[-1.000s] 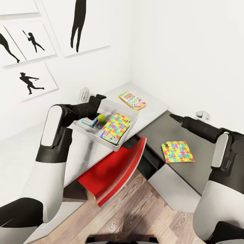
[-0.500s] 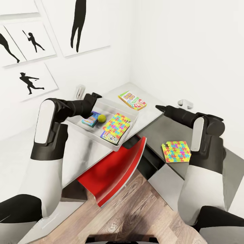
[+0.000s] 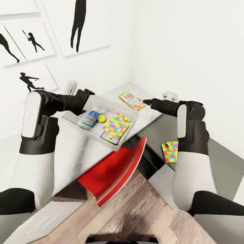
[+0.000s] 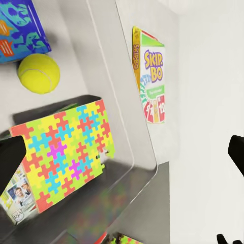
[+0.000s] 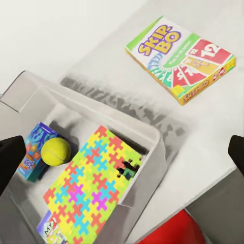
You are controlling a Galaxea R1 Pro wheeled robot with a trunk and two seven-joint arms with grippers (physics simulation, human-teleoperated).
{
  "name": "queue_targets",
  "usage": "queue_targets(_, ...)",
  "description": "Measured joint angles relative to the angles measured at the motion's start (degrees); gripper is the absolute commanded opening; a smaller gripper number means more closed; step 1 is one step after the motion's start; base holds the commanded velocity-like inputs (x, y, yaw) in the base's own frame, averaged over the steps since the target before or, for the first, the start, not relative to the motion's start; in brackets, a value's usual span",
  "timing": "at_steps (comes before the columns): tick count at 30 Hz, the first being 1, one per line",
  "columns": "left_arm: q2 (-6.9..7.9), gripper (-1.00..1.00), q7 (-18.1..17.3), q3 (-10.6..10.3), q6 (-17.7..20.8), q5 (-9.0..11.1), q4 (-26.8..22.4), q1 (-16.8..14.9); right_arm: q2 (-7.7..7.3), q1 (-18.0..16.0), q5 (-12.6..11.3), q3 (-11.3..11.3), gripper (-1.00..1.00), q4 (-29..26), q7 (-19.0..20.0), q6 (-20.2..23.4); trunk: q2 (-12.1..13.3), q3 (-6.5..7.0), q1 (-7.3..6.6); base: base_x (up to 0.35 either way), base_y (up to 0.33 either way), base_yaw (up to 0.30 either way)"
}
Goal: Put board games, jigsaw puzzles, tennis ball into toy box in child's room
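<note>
Your right gripper (image 3: 146,101) was spread wide and empty, just beside the Skip-Bo box (image 3: 132,100) on the table (image 3: 149,117) behind the toy box (image 3: 130,123). If you came down off-centre, I think the thin box could slide away. Left gripper was spread and empty too.

Toy box (image 3: 126,134): smooth grey plastic, faint sheen; tennis ball (image 3: 101,118): matt fuzzy yellow-green; Skip-Bo box (image 3: 132,100): printed card, slight gloss; jigsaw puzzle (image 3: 117,126): flat matt colours; tabletop (image 3: 149,115): smooth matt light grey; red chair (image 3: 115,171): glossy plastic; floor (image 3: 135,217): wood plank, satin; arm shells (image 3: 32,115): white glossy plastic, black matt joints
</note>
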Motion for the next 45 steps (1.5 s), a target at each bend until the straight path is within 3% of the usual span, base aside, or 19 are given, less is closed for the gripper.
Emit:
queue_targets(2,1.05,1.0,1.5,0.0,0.1,2.0,0.0,-0.6,0.16,-2.8,0.0,0.6,1.0,4.5,-1.0,0.0,0.0,0.0,0.0,0.0,0.0,0.0)
queue_targets(6,2.05,1.0,2.6,0.0,0.1,3.8,-0.1,-1.1,0.15,-5.7,0.0,1.1,1.0,9.6,-1.8,0.0,0.0,0.0,0.0,0.0,0.0,0.0)
queue_targets(7,2.47,1.0,3.1,0.0,0.1,4.5,0.0,-1.3,0.15,-7.0,-0.1,1.2,1.0,12.0,-2.0,0.0,0.0,0.0,0.0,0.0,0.0,0.0)
queue_targets(8,3.35,1.0,3.9,0.0,0.1,6.0,0.0,-2.1,0.15,-10.1,-0.1,1.5,1.0,17.7,-2.6,0.0,0.0,0.01,0.0,0.0,0.0,0.0)
queue_targets(18,4.0,1.0,4.8,-0.2,0.3,7.4,0.2,-3.6,0.15,-13.6,0.0,1.8,1.0,23.7,-4.0,0.0,0.0,0.0,0.0,0.0,0.0,0.0)
queue_targets(27,4.17,1.0,5.5,-0.4,1.7,7.6,0.0,-4.5,0.11,-13.3,-0.3,1.8,1.0,21.9,-5.1,0.0,0.0,0.0,0.0,0.0,0.0,0.0)
queue_targets(45,4.12,1.0,5.5,-0.8,5.1,7.6,-0.9,-4.8,0.1,-9.0,-0.6,1.9,1.0,10.4,-5.6,0.0,0.0,0.0,0.0,0.0,0.0,0.077)
